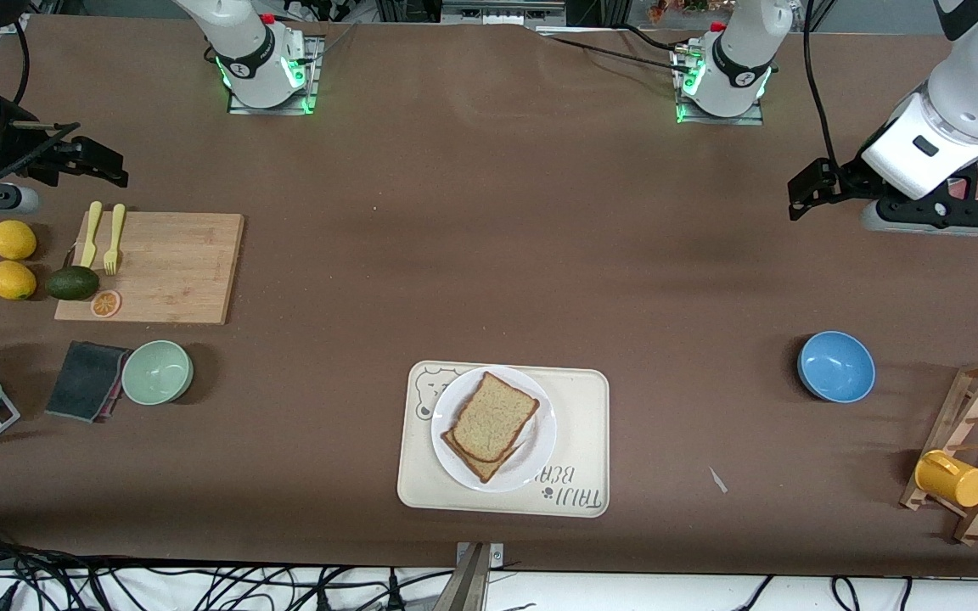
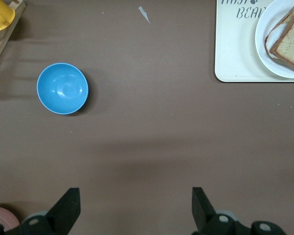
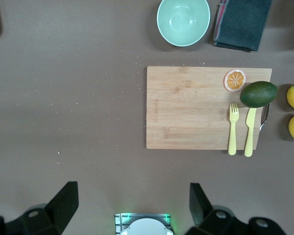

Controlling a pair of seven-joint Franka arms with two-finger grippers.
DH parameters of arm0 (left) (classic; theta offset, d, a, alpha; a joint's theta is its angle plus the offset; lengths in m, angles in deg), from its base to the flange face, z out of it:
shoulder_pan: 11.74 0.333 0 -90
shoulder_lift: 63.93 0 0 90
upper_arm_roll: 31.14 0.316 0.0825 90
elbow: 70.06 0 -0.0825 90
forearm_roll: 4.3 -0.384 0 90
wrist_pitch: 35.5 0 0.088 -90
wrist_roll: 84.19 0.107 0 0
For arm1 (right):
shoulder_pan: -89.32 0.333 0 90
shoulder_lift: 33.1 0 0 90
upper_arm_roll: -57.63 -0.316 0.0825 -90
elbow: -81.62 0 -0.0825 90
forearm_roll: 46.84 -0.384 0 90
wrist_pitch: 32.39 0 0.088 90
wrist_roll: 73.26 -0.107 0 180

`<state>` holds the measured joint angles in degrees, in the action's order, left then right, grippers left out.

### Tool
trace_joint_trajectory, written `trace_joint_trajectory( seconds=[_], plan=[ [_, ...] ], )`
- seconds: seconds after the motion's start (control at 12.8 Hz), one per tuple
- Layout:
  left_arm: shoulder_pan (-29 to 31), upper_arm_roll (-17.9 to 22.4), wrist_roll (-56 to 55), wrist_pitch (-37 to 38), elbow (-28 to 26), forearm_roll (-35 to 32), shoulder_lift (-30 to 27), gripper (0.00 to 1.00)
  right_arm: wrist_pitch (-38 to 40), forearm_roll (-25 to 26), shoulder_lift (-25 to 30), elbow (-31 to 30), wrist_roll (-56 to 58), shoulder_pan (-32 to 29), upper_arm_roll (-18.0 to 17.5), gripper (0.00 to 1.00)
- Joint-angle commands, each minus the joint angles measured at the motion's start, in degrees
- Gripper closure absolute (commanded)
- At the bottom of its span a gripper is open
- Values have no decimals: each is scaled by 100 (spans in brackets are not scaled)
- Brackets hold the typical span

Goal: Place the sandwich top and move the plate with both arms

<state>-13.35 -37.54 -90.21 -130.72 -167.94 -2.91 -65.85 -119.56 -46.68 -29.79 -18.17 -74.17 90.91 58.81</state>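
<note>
Bread top sits on another slice on the plate, on the tray, so the sandwich looks made. Left claw and right claw hang open, well apart, holding nothing.

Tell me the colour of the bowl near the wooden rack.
Blue bowl; the left wrist view shows it best.

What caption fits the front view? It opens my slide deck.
Sandwich top stacked on plate on bear-printed tray; left gripper and right gripper wait open at the table ends.
</note>
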Motion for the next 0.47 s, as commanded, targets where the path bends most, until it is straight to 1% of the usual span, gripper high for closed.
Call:
trace_joint_trajectory(
  seconds=[0.0, 0.39],
  plan=[
    [-23, 16, 110, -22, 14, -130, 15, 0, 60, 29, -14, 56, 73, -45, -21, 0],
    [-59, -1, 110, -22, 32, -183, 24, 0, 60, 20, -14, 56, 82, -45, -21, 0]
  ],
)
